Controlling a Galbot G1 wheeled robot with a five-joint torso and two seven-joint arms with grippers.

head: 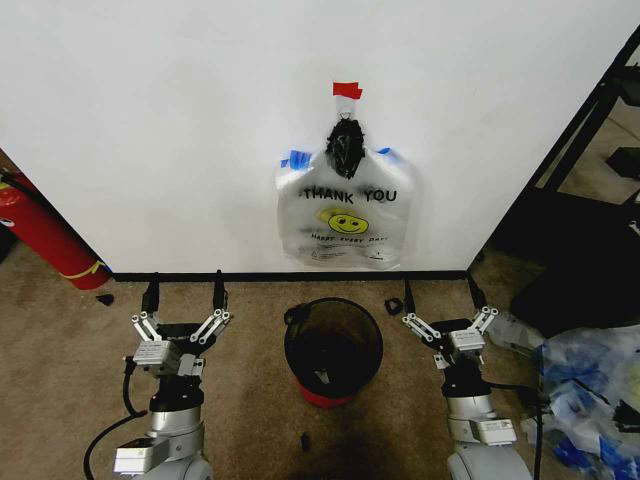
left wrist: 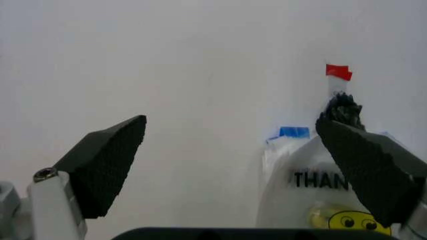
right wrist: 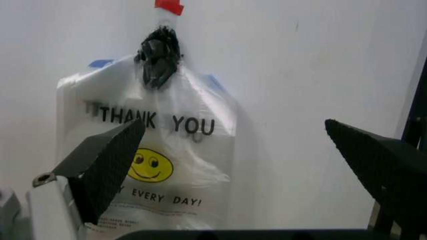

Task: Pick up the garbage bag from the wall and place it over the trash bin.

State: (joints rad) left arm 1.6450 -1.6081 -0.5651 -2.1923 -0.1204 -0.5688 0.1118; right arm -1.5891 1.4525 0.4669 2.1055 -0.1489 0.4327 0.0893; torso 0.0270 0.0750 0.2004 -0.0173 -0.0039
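On the white wall (head: 150,120) a white bag printed "THANK YOU" (head: 345,215) hangs from a black knot (head: 346,145) under red tape. Blue patches of the garbage bag (head: 297,158) (right wrist: 100,63) (left wrist: 293,132) peek out at the printed bag's top corners; I cannot tell the rest of it apart from the printed bag. The black trash bin (head: 292,345) with a red base stands on the carpet below. My left gripper (head: 185,285) (left wrist: 230,150) is open left of the bin. My right gripper (head: 440,290) (right wrist: 233,150) is open to its right. Both hold nothing.
A red fire extinguisher (head: 45,235) leans at the far left. A heap of clear and blue plastic bags (head: 590,385) lies at the right, below a black rack (head: 590,130). Small black scraps (head: 305,438) dot the carpet. A black baseboard (head: 250,274) runs along the wall.
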